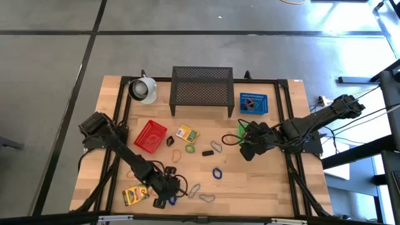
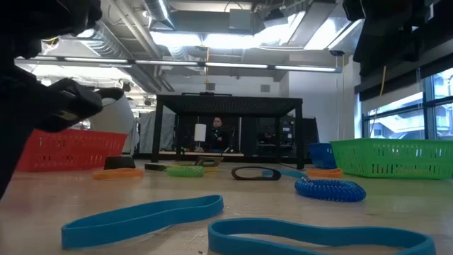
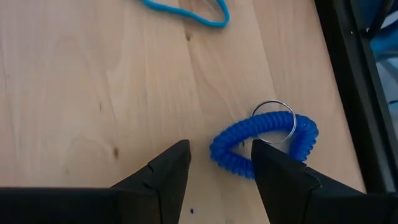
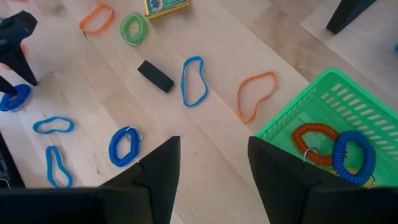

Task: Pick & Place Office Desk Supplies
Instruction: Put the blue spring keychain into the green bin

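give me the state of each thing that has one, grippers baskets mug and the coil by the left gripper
left gripper: open, fingers either side of the blue coil
blue coil: lying flat on the table, not lifted
right gripper: open, holding nothing, beside the green basket
green basket: upright, holds an orange coil and a blue coil
red basket: upright, contents cannot be told
blue basket: upright, something inside, unclear what
mug: tipped on its side

Green basket (image 4: 323, 118) cut by frame edge; blue band (image 3: 186, 12) cropped.
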`<state>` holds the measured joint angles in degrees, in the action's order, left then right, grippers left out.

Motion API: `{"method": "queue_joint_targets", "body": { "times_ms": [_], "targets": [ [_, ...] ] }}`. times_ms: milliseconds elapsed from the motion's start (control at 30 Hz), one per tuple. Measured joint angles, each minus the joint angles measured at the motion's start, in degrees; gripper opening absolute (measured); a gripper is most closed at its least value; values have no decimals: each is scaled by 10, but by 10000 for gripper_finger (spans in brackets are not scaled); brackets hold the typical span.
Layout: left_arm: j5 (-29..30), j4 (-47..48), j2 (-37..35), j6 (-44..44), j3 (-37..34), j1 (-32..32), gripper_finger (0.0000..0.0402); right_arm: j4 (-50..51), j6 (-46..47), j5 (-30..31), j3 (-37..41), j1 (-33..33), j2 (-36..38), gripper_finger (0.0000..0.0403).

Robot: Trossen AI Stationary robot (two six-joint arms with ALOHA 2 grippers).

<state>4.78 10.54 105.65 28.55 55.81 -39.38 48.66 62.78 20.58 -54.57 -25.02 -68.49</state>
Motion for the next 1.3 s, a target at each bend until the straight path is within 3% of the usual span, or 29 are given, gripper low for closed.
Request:
{"method": "queue_joint_targets", "body": {
  "times_ms": [200,467,667,833,967,1067,1300],
  "targets": [
    [24,0,17,-41,1,0,151,0,0,5,0,0,0,190],
    [42,21,17,-36,1,3,18,1,13,29,0,0,0,190],
    [103,-15,7,-15,-3,11,14,-6,13,21,0,0,0,190],
    [236,-41,-26,1,-6,38,10,-63,1,21,0,0,0,190],
    [329,-92,-61,9,-5,69,9,-145,-64,4,0,0,0,190],
    [397,-174,-79,-29,-5,96,8,-211,-142,-12,0,0,0,190],
    [445,-355,-81,-158,-3,154,8,-309,-274,-48,0,0,0,190]
  ]
}}
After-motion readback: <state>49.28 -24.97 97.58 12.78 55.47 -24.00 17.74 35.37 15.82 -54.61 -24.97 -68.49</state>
